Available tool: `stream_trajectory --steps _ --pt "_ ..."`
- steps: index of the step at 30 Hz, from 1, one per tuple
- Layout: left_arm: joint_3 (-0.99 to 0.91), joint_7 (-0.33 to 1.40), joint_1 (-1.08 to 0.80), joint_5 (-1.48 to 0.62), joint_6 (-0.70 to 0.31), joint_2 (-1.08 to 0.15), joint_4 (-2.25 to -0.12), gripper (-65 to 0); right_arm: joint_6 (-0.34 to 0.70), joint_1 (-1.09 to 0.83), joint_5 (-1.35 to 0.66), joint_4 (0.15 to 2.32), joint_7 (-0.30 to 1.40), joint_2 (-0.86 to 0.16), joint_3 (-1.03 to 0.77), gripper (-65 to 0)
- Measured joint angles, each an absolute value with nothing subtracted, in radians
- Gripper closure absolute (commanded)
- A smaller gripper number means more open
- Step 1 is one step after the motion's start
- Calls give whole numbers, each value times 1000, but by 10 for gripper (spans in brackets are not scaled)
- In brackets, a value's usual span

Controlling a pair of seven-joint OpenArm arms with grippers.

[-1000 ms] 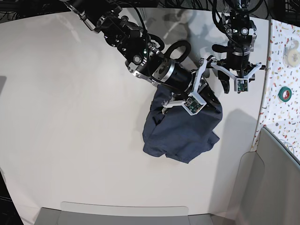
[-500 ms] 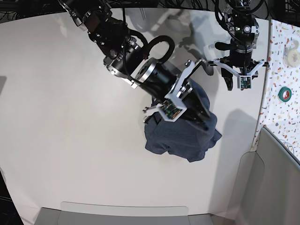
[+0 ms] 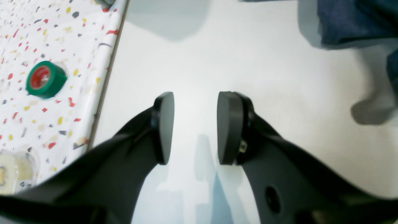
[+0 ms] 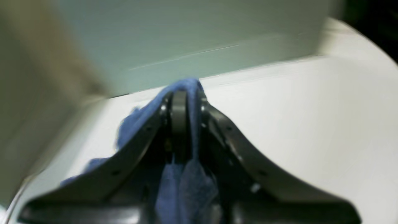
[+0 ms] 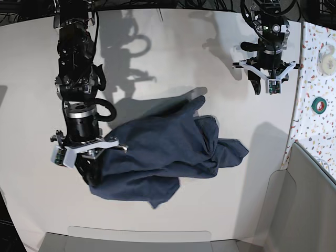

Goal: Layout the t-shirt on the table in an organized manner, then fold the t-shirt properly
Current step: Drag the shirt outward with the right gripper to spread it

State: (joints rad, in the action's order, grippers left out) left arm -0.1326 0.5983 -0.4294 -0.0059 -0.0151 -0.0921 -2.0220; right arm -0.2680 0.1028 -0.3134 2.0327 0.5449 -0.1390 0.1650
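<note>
Lying rumpled across the middle of the table (image 5: 31, 79), the t-shirt (image 5: 157, 152) is a dark navy heathered heap, stretched sideways from the right gripper (image 5: 90, 173) toward the table's far side, with thick folds bunched near its centre and one loose flap (image 5: 231, 152) trailing out at the end. No lettering shows on the visible side. In the right wrist view the right gripper (image 4: 182, 124) has its jaws pressed together on a ridge of blue cloth (image 4: 186, 174), which hangs down between them. The left gripper (image 5: 266, 86) hovers over bare table near the back edge, well apart from the shirt; in its wrist view the pads (image 3: 227, 127) stand apart with nothing between them. Beside it, on a speckled surface (image 3: 18, 31), sits a green tape roll (image 3: 45, 79).
</note>
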Motion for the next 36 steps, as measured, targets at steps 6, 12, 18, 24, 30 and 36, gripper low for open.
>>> stream_trajectory --steps 6,12,18,24,30,36 --pt "-125 598 -427 -7 -15 -92 -2005 -228 -310 97 -318 2030 539 -149 88 -10" --pt "-125 598 -427 -7 -16 -92 -2002 -228 -383 67 -320 1990 538 -149 -8 -227" --pt "-125 599 -429 -6 -15 -92 -2000 -229 -386 67 -320 1988 536 -191 -8 -451" --pt "-125 601 -427 -7 -15 -92 -2000 -229 -383 3 -321 2014 527 -176 -8 -505" --pt "-50 605 -411 -7 -19 -93 -1999 -230 -373 9 -321 1912 526 -110 57 -505" --pt "48 601 -342 -8 -19 -92 -1995 -230 -248 140 -319 1604 529 -114 161 -503"
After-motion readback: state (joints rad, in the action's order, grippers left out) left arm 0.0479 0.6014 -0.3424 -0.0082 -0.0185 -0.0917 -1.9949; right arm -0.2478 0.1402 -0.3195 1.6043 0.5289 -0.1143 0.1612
